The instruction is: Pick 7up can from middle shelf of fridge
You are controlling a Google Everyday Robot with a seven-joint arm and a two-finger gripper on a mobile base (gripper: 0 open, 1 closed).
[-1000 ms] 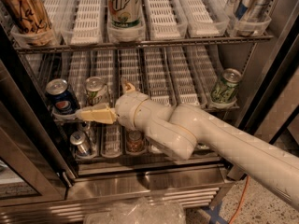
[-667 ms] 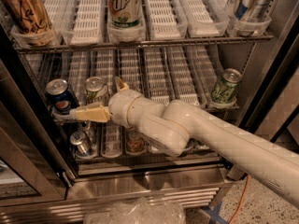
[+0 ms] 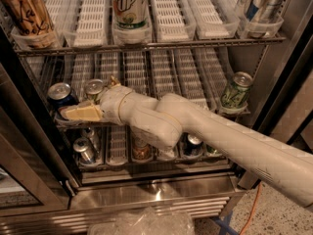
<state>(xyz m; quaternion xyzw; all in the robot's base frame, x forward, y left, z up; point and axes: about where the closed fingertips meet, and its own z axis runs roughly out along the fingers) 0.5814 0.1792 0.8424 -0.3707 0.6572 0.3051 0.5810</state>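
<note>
The 7up can stands near the left of the fridge's middle shelf, its silver top and pull tab showing and its pale body mostly covered. My gripper reaches in from the right at that can. One tan finger lies along the can's front side and a bit of the other finger shows behind it. The fingers stand apart on either side of the can, open. I cannot tell whether they touch it.
A blue Pepsi can stands just left of the 7up can, close to the finger tip. A dark green can sits at the shelf's right end. Above are a tall white UP can and a brown can. Several cans fill the bottom shelf.
My gripper has pushed further left and slightly up into the shelf, so the near finger now runs along the 7up can toward the Pepsi can. The 7up can's top has shifted slightly left; the other cans have not moved.
</note>
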